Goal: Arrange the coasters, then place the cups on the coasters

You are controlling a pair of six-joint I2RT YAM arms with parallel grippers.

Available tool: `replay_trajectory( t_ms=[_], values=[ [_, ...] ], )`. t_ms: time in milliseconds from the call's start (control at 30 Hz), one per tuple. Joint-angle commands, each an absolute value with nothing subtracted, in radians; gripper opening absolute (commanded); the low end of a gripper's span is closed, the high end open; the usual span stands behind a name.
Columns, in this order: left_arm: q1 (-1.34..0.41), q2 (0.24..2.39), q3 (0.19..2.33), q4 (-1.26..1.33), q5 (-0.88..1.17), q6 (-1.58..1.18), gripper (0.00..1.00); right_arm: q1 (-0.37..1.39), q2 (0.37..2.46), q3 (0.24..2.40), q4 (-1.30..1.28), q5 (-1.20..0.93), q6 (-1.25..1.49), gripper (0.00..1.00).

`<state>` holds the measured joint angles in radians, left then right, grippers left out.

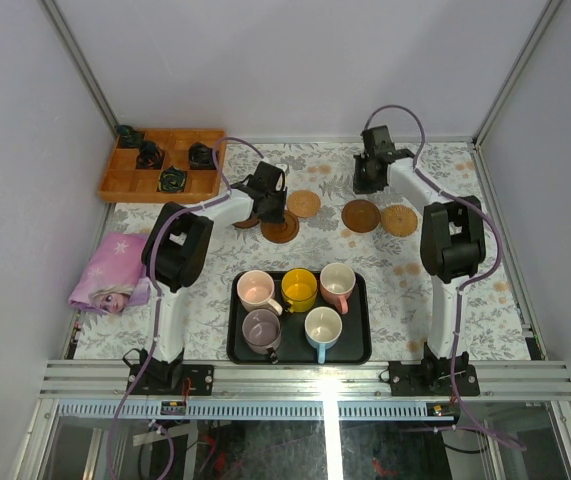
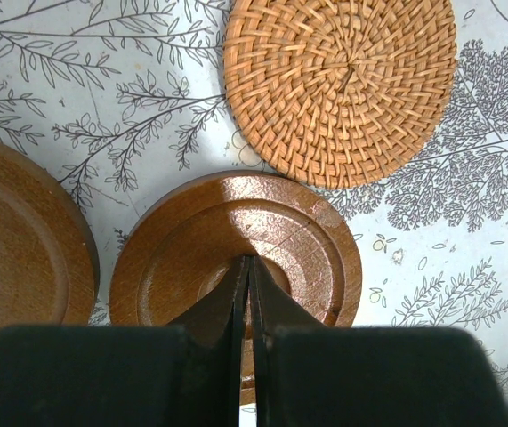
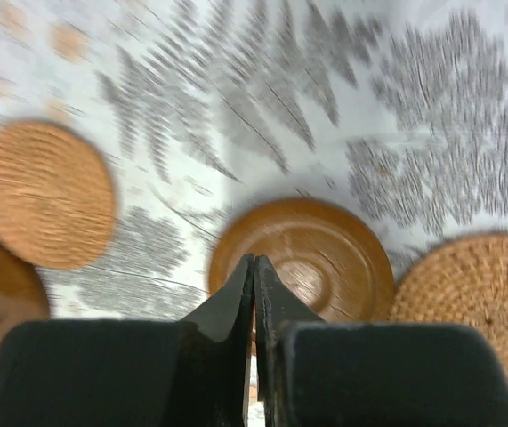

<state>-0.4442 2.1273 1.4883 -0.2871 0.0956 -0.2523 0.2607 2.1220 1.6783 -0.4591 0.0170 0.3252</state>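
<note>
Five round coasters lie across the floral cloth: woven ones (image 1: 304,204) (image 1: 399,220), dark wooden ones (image 1: 281,229) (image 1: 361,215), and one (image 1: 247,218) half hidden under the left arm. My left gripper (image 1: 269,208) is shut with nothing in it. In the left wrist view its tips (image 2: 248,263) hang over a wooden coaster (image 2: 236,253), below a woven one (image 2: 340,89). My right gripper (image 1: 366,186) is also shut and empty, its tips (image 3: 254,261) over a wooden coaster (image 3: 325,258). Several cups stand on the black tray (image 1: 360,345): pink (image 1: 256,291), yellow (image 1: 299,290), mauve (image 1: 262,329).
A wooden compartment box (image 1: 162,165) with small black objects sits at the back left. A pink printed cloth (image 1: 113,272) lies at the left edge. The right wrist view is blurred; a woven coaster (image 3: 480,302) lies right of the wooden one there.
</note>
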Motion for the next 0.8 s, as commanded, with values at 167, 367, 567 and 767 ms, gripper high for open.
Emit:
replay_trajectory(
  t_ms=[167,367,567,767],
  values=[
    [-0.451,2.194,1.501,-0.344,0.082,-0.25,0.0,0.358,2.253,1.995,-0.508,-0.154,0.247,0.0],
    [-0.449,2.194,1.483,-0.328,0.082,-0.265,0.0,0.399,2.327,2.044,-0.488,-0.224,0.257,0.0],
    [-0.45,2.196,1.475,-0.32,0.089,-0.273,0.0,0.425,2.378,2.059,-0.47,-0.292,0.274,0.0],
    [-0.449,2.198,1.47,-0.318,0.088,-0.278,0.0,0.437,2.396,2.019,-0.462,-0.302,0.293,0.0]
  ],
)
